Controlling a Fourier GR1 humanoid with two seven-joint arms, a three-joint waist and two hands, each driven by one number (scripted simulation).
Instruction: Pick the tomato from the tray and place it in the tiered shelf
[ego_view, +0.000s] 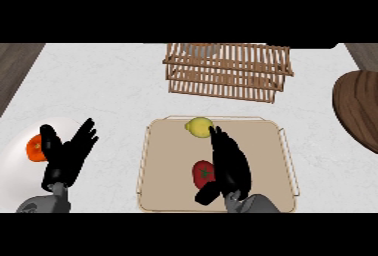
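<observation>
While the head view looks steeply down on the pale marbled counter (103, 85), we note the tomato (203, 173) lying on the beige tray (166, 165), in its lower middle part, red with a dark green stem mark facing up. Our right hand (229, 160) lies over the tray just beside the tomato, on its right, fingers straight and pointing toward the far edge, thumb angled down and inward below the fruit; we read the hand as open, with nothing enclosed, and we cannot tell whether it touches the tomato's side. A yellow lemon (198, 126) sits at the tray's far edge, near the tips of the right hand's fingers. Beyond the tray, well apart from it, stands the wooden slatted tiered shelf (225, 72); something pale shows through the slats of its upper level, too unclear to name. Our left hand (68, 155) shows at the left, fingers straight and spread, open and holding nothing, over the edge of a white plate (18, 170). An orange fruit (35, 148) rests on that plate, partly hidden behind the left hand. A dark round wooden board (358, 107) shows at the right edge.
</observation>
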